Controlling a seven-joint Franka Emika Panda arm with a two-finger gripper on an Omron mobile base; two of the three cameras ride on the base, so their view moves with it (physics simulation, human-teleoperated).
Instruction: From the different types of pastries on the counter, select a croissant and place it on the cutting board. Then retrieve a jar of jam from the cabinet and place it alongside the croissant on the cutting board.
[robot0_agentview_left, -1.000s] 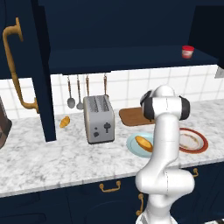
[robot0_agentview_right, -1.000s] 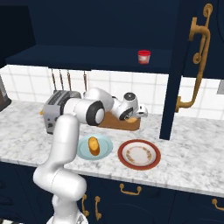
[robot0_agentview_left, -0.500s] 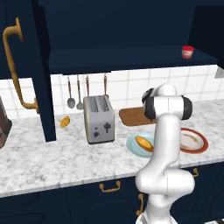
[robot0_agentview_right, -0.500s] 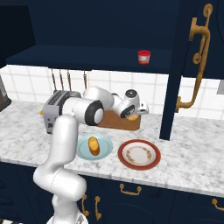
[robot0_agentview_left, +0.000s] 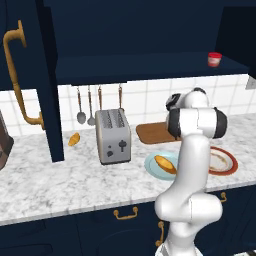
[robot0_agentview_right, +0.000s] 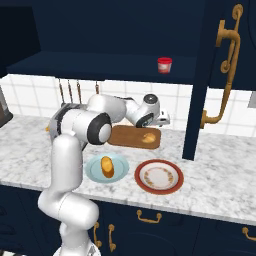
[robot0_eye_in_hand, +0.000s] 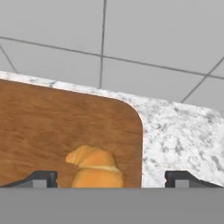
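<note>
Two dark finger tips of the two-finger gripper (robot0_eye_in_hand: 111, 179) stand wide apart in the hand view, clear of the small lumpy golden-brown croissant (robot0_eye_in_hand: 96, 168) between them; it lies on the flat brown wooden cutting board (robot0_eye_in_hand: 48, 131) near its rounded corner (right base view agrees); right of the board runs white-grey marbled stone counter (robot0_eye_in_hand: 183, 140); a red-lidded jar (robot0_agentview_right: 164, 65) sits on the navy shelf above.

Croissant (robot0_eye_in_hand: 95, 168) lying on the cutting board (robot0_eye_in_hand: 52, 127).
Small, lumpy and golden-tan, it rests flat between the two spread fingers (robot0_eye_in_hand: 41, 178), touching neither, near the brown wooden board's rounded corner; the marbled counter (robot0_eye_in_hand: 183, 135) lies beyond that corner.
</note>
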